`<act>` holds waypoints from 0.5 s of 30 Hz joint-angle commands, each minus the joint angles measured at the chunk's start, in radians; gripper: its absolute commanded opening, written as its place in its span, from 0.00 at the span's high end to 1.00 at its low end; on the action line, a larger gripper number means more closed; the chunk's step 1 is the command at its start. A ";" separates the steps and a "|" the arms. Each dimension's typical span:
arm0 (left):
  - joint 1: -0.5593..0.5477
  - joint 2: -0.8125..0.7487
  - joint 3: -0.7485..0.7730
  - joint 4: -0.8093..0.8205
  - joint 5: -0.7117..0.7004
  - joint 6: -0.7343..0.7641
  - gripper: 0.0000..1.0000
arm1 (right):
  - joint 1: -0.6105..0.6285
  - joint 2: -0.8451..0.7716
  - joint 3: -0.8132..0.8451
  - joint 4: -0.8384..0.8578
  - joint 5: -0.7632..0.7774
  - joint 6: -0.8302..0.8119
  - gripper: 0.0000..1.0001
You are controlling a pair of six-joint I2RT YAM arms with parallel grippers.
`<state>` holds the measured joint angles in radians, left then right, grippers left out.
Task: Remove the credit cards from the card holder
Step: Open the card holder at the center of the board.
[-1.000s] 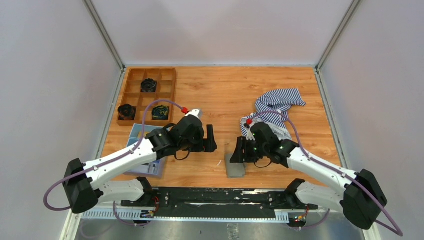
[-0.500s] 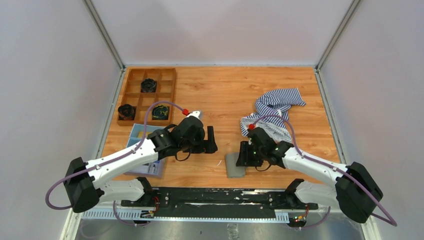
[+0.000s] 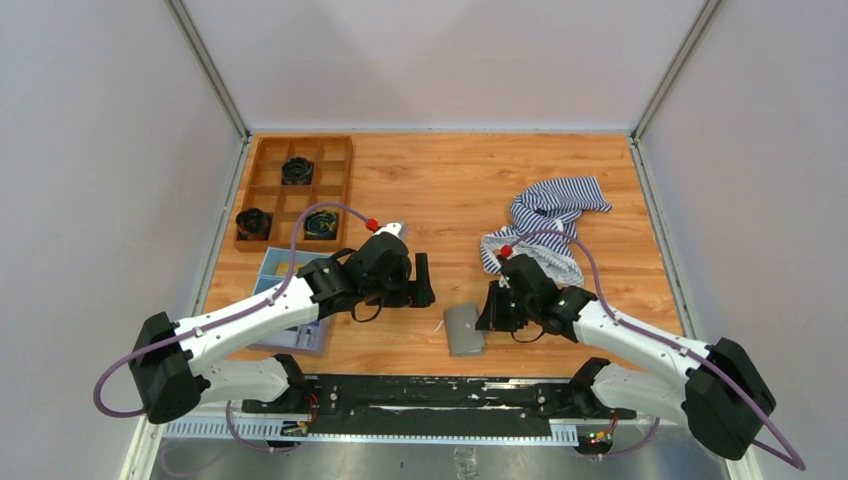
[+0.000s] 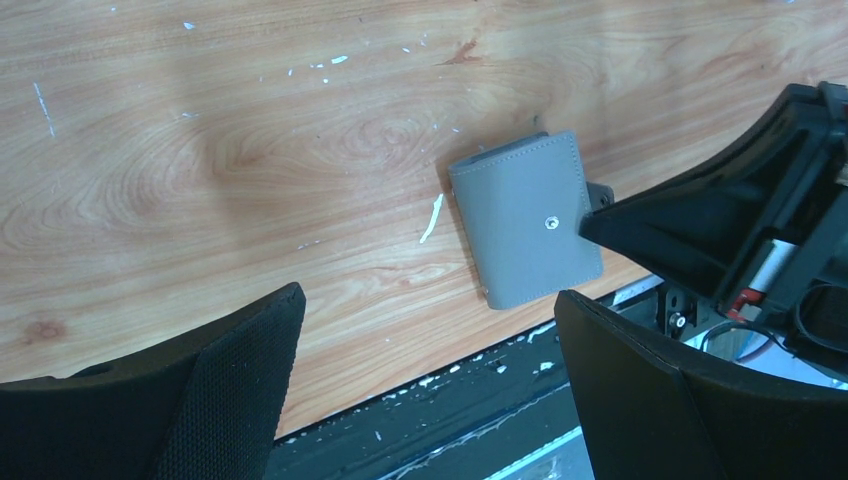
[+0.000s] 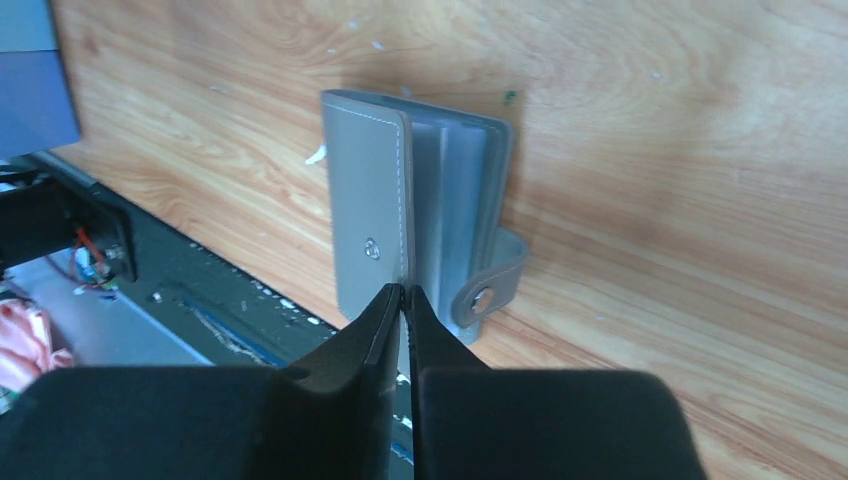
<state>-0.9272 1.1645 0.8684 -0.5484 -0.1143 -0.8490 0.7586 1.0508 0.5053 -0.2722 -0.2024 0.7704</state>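
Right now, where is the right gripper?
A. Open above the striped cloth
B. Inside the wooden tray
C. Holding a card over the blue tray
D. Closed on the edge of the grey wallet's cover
D: the right wrist view shows the right gripper with its fingers pressed together on the edge of the cover of the wallet, next to the undone snap strap.

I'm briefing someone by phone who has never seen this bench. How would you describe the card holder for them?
On the wooden table, look at the near edge, just beyond the black rail. The card holder lies there, touching the right gripper. It is small, squarish and plain grey, unlike the larger blue tray leftward or the striped cloth behind.
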 commanded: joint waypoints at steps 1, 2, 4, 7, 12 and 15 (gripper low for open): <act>-0.002 0.007 0.000 -0.018 -0.027 0.007 0.00 | 0.004 -0.052 -0.015 0.055 -0.067 0.006 0.90; -0.001 0.005 0.001 -0.025 -0.036 0.008 0.00 | 0.004 -0.054 -0.010 0.070 -0.082 0.004 0.90; 0.001 0.003 0.002 -0.040 -0.047 0.012 0.00 | 0.007 -0.044 0.003 0.104 -0.118 -0.003 0.88; 0.011 -0.007 0.006 -0.062 -0.053 0.018 0.00 | 0.017 0.009 0.039 0.142 -0.170 -0.016 0.86; 0.058 -0.068 -0.011 -0.082 -0.039 0.011 0.00 | 0.082 0.136 0.115 0.190 -0.203 -0.049 0.82; 0.089 -0.118 -0.032 -0.081 -0.020 0.002 0.00 | 0.129 0.234 0.170 0.202 -0.208 -0.064 0.72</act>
<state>-0.8837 1.1210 0.8650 -0.6098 -0.1383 -0.8421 0.8249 1.1896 0.5995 -0.1177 -0.3695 0.7475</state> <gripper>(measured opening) 0.999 0.227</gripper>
